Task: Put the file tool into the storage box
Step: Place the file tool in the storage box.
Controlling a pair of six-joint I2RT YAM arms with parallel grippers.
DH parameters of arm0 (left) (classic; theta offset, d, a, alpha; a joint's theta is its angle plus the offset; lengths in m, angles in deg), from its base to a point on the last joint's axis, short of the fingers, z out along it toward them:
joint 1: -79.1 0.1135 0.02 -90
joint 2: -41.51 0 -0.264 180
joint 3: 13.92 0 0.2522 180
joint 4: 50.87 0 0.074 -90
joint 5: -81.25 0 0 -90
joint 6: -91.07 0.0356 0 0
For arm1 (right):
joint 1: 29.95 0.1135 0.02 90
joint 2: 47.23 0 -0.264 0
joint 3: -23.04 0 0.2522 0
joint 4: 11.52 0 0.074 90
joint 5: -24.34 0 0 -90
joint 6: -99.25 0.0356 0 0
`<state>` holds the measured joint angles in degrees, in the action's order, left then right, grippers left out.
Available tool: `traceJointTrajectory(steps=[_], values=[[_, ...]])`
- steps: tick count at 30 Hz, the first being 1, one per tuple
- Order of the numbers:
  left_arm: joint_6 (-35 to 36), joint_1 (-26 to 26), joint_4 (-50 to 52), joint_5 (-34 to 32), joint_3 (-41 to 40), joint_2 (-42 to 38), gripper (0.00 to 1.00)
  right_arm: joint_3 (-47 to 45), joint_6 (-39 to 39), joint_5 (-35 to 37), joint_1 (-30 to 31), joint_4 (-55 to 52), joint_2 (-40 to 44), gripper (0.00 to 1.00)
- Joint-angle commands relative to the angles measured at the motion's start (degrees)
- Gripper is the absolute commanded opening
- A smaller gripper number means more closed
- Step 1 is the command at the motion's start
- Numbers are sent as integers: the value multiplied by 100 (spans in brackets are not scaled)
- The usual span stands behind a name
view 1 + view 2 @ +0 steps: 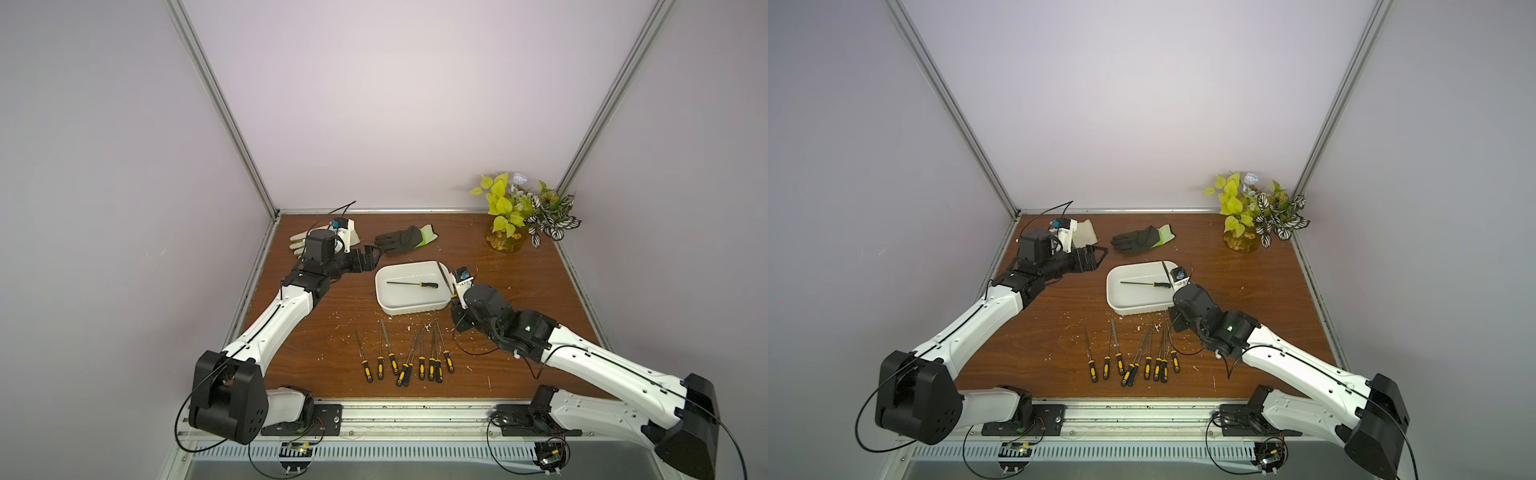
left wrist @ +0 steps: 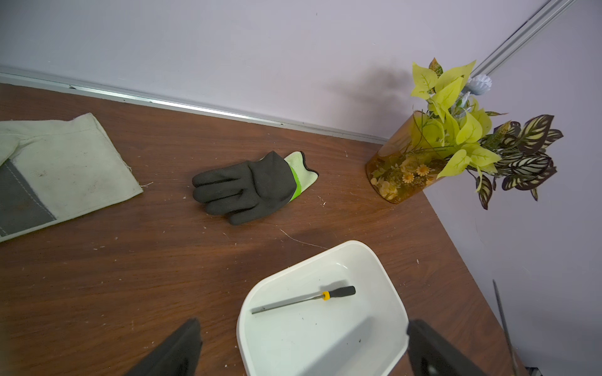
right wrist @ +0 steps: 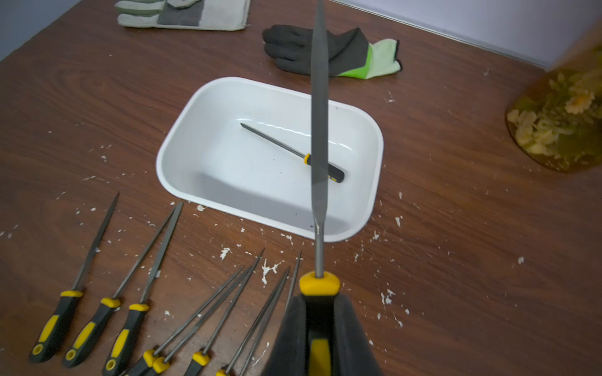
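Observation:
The white storage box (image 1: 399,300) (image 1: 1133,300) sits mid-table with one file tool (image 1: 411,284) (image 3: 277,143) lying flat inside. My right gripper (image 3: 320,302) is shut on the black-and-yellow handle of another file tool (image 3: 318,130). Its grey blade (image 1: 443,272) points up and away over the box's right end. My left gripper (image 1: 373,258) (image 2: 306,358) hangs open and empty by the box's far left corner. Several more files (image 1: 407,361) (image 3: 130,309) lie in a row on the wood in front of the box.
A black glove with a green cuff (image 1: 405,239) and a white work glove (image 1: 299,243) lie behind the box. An amber vase of leaves (image 1: 509,232) stands at the back right. White flecks litter the wooden table (image 1: 519,291).

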<state>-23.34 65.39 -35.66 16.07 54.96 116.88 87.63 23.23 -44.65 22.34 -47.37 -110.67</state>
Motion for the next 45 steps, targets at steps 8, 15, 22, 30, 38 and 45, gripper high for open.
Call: traceJointTrajectory(steps=[8, 15, 22, 30, 38, 45], values=[[311, -158, 134, 204, -36, -185, 100, 502, -2672, -560, -405, 1194, -1023, 0], [360, -159, 224, 56, -14, -146, 100, 563, -3611, -1599, -1029, 1887, -1597, 0], [369, -163, 316, 2, 35, -36, 100, 1122, -3741, -2426, -1509, 1505, -2715, 0], [360, -158, 345, -18, 43, 57, 100, 1276, -3840, -2771, -1663, 1524, -3383, 4], [349, -158, 366, -43, 39, 100, 100, 1760, -4202, -2636, -1483, 948, -3799, 10], [327, -162, 412, 32, 92, 249, 100, 1922, -4474, -1728, -1247, 858, -4110, 10]])
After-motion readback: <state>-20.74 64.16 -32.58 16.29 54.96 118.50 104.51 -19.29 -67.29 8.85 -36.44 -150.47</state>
